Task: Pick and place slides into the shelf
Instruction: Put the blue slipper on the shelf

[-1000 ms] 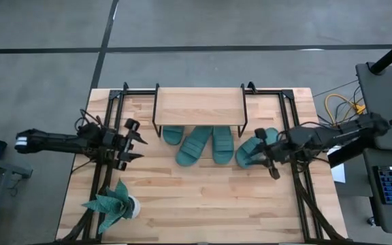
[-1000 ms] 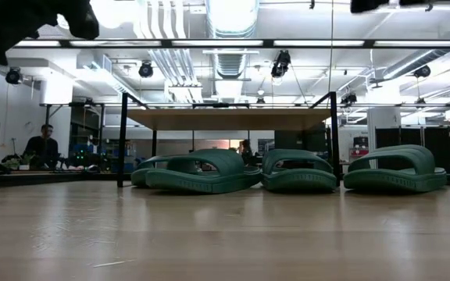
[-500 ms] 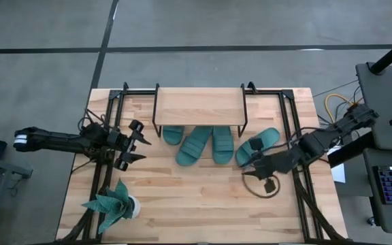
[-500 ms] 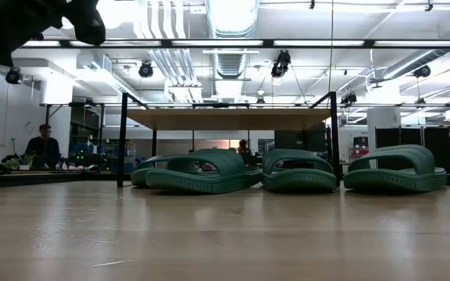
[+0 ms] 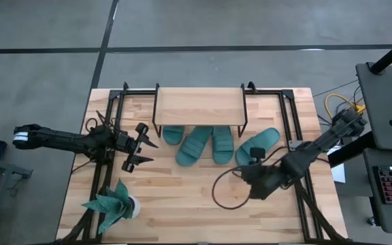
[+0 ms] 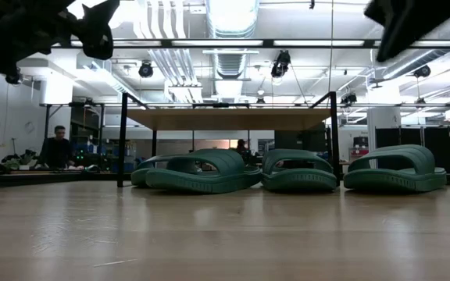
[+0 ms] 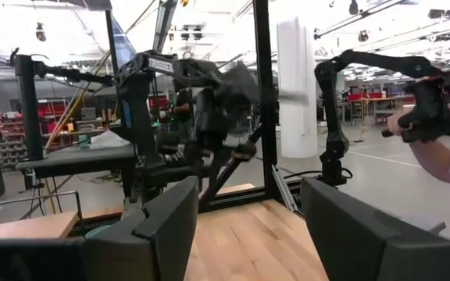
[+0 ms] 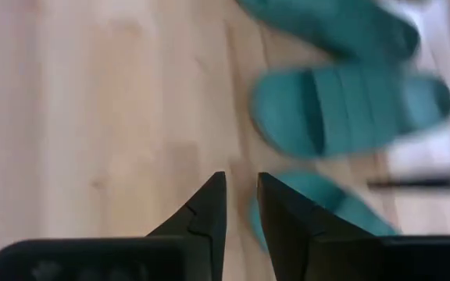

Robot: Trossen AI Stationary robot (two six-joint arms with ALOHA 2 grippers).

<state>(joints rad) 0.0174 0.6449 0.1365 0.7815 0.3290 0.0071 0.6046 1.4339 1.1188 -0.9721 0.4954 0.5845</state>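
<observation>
The light plank worktop (image 5: 182, 197) stands on a grey concrete floor; the low view looks across it into a workshop with ceiling ducts and a person (image 6: 59, 148) seated far left. At its left front corner sits a teal plant (image 5: 112, 204) in a white pot. The left hand (image 5: 141, 145) hangs released, fingers spread, empty, left of the shelf (image 5: 199, 107). Three slides (image 5: 197, 141) lie partly under the shelf; a fourth slide (image 5: 258, 145) lies angled just right of it. The right hand (image 5: 253, 182), fingers nearly together and empty, hovers in front of that fourth slide. A second ago it was at that slide; since then it has come lower and tipped downward, and the left hand has edged toward the shelf.
</observation>
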